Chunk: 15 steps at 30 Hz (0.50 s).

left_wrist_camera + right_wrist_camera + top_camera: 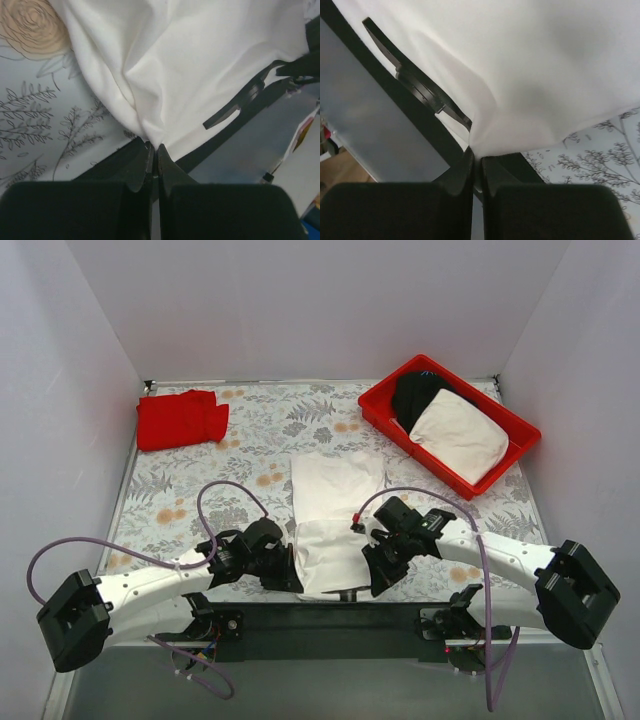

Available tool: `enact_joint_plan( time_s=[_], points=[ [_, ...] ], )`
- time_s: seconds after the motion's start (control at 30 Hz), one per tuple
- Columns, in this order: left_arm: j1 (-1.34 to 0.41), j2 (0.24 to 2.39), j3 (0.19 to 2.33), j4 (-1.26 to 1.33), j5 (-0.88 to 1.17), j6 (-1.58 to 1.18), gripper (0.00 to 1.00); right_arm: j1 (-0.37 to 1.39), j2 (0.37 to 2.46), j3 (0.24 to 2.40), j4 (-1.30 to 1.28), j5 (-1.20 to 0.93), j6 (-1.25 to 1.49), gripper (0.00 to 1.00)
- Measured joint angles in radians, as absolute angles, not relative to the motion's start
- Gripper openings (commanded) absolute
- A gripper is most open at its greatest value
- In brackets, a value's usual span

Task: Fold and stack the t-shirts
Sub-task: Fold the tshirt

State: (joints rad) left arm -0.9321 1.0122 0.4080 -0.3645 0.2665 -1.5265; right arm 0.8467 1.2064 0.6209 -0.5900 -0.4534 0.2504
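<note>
We pinch the white t-shirt [335, 510] at centre near edge of the table [180, 510]: L gripper [152, 150] & R gripper [476, 156] both clamped on its near corners. Mid-fold; next, prob. lift together, carry hem toward far edge.

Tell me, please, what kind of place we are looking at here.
Probably a robot test cell, not a home: plain white walls box in a floral-covered table, the left arm and right arm are mounted at its near edge, and a red tray holds garments.

Overhead camera looks down; wrist cameras closely share white t-shirt [335, 515].
</note>
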Motion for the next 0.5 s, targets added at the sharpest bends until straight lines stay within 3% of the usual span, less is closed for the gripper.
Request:
enact_joint_plan(
  time_s=[0.3,0.5],
  points=[
    [-0.938,0.951,0.466,-0.466,0.457,-1.501,0.0,0.888,1.197,0.654,-0.726,-0.616,0.155,0.01],
    [-0.938,0.823,0.48,-0.463,0.467,-1.509,0.0,0.892,1.159,0.749,-0.786,-0.661,0.133,0.01]
  ],
)
